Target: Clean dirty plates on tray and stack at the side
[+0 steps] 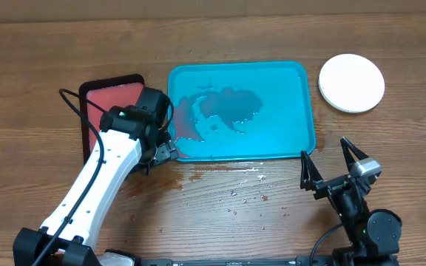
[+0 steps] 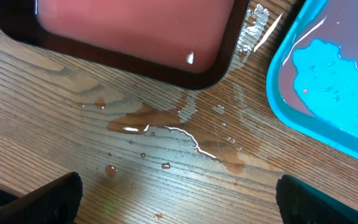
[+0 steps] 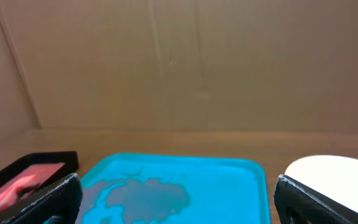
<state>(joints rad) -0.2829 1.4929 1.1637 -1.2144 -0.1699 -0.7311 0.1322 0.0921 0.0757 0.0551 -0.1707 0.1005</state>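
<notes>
Left gripper (image 2: 179, 202) is wide open and holds nothing; its fingers (image 2: 48, 199) hang over the wet table (image 1: 35, 74), in the gap between the red tray's (image 1: 113, 100) near corner and the near-left corner of the turquoise tray (image 1: 287, 89). Right gripper (image 1: 324, 150) also has its jaws spread wide and empty. It sits well above bare table just off the turquoise tray's near-right corner, facing across it. No plates on the turquoise tray, only a thin greyish puddle (image 1: 224, 111) in its left half. White plate (image 1: 351, 83) is on the table just beside the tray's far-right corner, not touching it; can't tell if others lie under it. Reddish spill (image 2: 166, 127) and droplets are on the wood in front of both trays.
</notes>
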